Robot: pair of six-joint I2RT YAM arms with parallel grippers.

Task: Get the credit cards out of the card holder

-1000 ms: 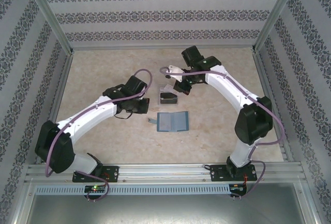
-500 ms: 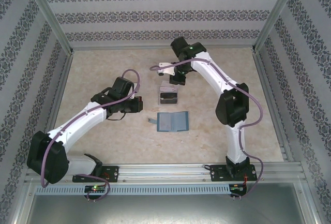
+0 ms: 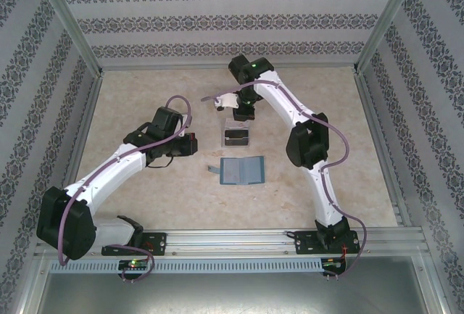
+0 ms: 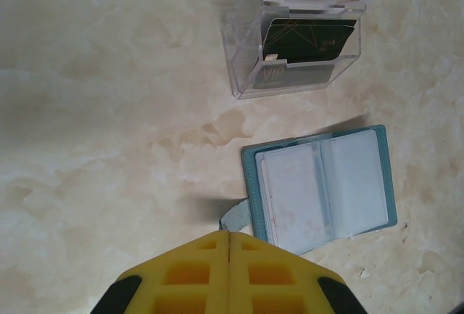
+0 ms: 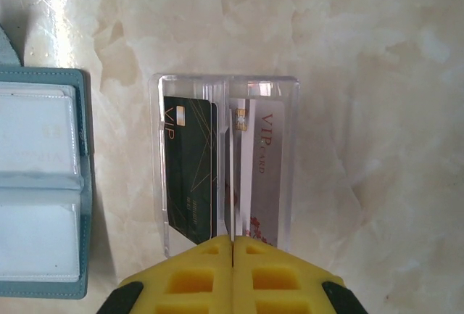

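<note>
Lighting is bright, diffuse and overhead. The table carries a glare patch at the upper left of the right wrist view. The card holder casts a soft shadow to its left. The clear box shows edge reflections. The top view is slightly soft.

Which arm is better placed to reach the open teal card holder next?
Left, likely: the left gripper hangs beside the flat teal bifold card holder; the right gripper hovers over the clear plastic box beyond it.

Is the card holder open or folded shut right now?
Open. The card holder lies flat on the table, both inner halves with their clear sleeves spread side by side, facing up.
</note>
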